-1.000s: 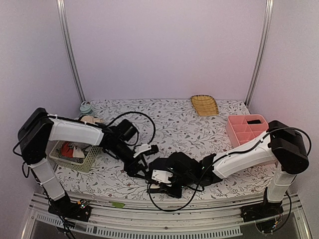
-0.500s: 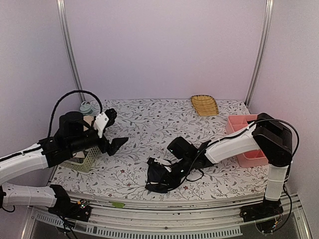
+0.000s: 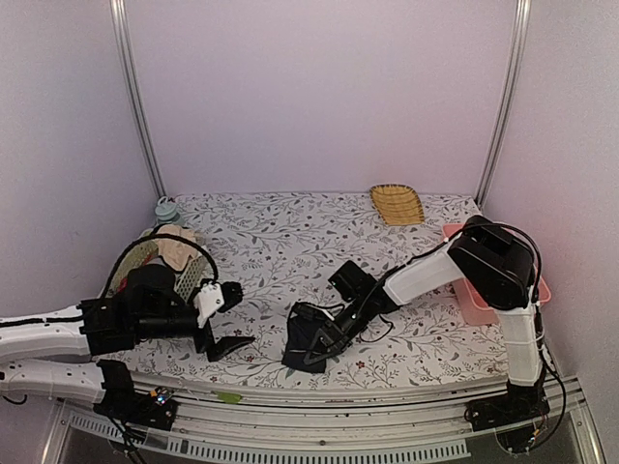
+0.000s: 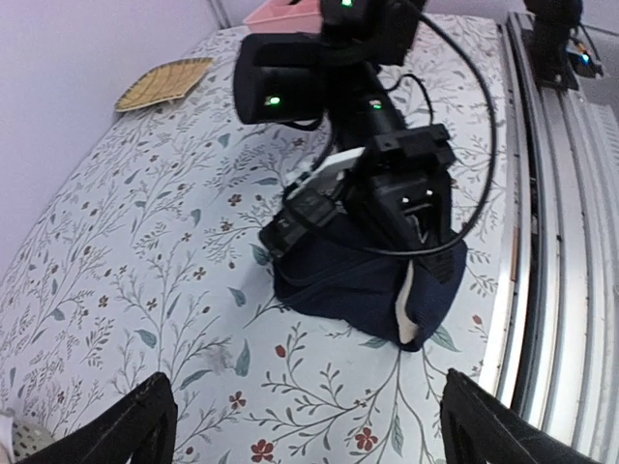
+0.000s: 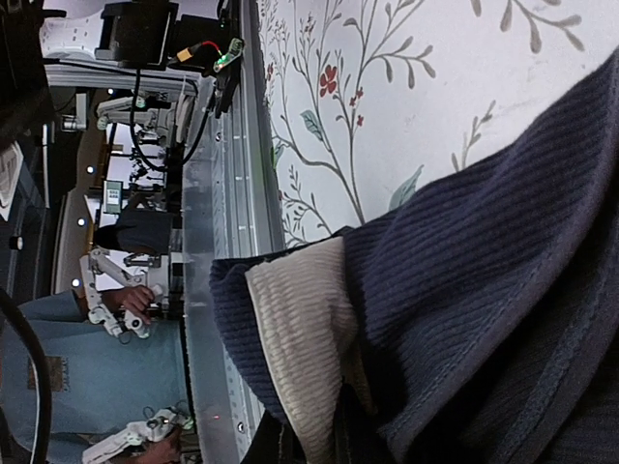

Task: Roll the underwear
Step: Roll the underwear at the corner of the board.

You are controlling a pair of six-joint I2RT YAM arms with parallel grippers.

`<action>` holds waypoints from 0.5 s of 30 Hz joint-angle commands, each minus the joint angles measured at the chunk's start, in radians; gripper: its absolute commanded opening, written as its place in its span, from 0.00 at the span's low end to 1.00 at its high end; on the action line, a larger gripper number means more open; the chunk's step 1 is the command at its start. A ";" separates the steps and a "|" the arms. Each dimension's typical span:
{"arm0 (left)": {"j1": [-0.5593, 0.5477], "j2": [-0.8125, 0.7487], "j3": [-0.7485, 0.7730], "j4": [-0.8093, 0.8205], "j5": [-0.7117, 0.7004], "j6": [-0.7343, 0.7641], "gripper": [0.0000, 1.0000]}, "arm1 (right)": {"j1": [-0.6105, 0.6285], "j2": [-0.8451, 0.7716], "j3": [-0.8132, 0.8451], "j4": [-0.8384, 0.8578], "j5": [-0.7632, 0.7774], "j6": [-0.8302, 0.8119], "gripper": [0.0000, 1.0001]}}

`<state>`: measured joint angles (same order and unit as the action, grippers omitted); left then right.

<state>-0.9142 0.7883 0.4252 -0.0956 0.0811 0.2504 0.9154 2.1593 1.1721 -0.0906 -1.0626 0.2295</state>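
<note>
The dark underwear (image 3: 308, 343) lies bunched near the table's front edge, a pale lining patch (image 4: 406, 314) showing at its near fold. My right gripper (image 3: 326, 338) reaches in from the right and is shut on this cloth. In the right wrist view, ribbed dark fabric (image 5: 484, 290) and beige lining (image 5: 300, 329) fill the lower right, and the fingertips show at the bottom edge. My left gripper (image 3: 237, 317) is held up to the left of the underwear, apart from it, open and empty. Both its fingertips (image 4: 145, 420) show at the bottom corners of the left wrist view.
A basket (image 3: 131, 269) at the left holds a beige cloth (image 3: 174, 246). A pink divided box (image 3: 476, 302) sits at the right edge behind my right arm. A yellow woven tray (image 3: 397, 204) and a small teal object (image 3: 166, 210) lie along the back.
My left gripper let go, opened wide and pulled back left from the underwear, rising higher above the table. My right gripper stayed nearly in place with the cloth still in its grip.
</note>
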 commanded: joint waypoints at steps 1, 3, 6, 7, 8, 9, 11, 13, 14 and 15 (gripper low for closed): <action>-0.106 0.081 -0.006 0.009 -0.018 0.106 0.94 | -0.011 0.133 0.006 -0.156 0.017 0.052 0.00; -0.154 0.144 0.006 0.010 -0.034 0.142 0.92 | -0.020 0.171 0.027 -0.193 -0.009 0.073 0.00; -0.224 0.245 0.028 0.034 -0.063 0.201 0.87 | -0.025 0.228 0.060 -0.238 -0.025 0.084 0.00; -0.246 0.275 0.033 0.048 -0.069 0.214 0.83 | -0.025 0.235 0.067 -0.241 -0.032 0.090 0.00; -0.262 0.309 0.042 0.066 -0.071 0.222 0.78 | -0.026 0.241 0.072 -0.245 -0.038 0.095 0.00; -0.276 0.341 0.049 0.088 -0.076 0.229 0.74 | -0.027 0.248 0.080 -0.253 -0.043 0.105 0.00; -0.302 0.401 0.064 0.128 -0.089 0.245 0.66 | -0.028 0.260 0.093 -0.268 -0.046 0.111 0.00; -0.324 0.458 0.079 0.169 -0.111 0.264 0.61 | -0.031 0.269 0.098 -0.275 -0.047 0.118 0.00; -0.332 0.480 0.086 0.188 -0.121 0.271 0.59 | -0.033 0.272 0.099 -0.278 -0.047 0.122 0.00; -0.336 0.500 0.095 0.201 -0.127 0.276 0.58 | -0.032 0.274 0.101 -0.282 -0.047 0.122 0.00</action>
<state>-1.2156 1.2255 0.4747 -0.0086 0.0010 0.4721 0.8749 2.2944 1.3262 -0.2596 -1.2636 0.3405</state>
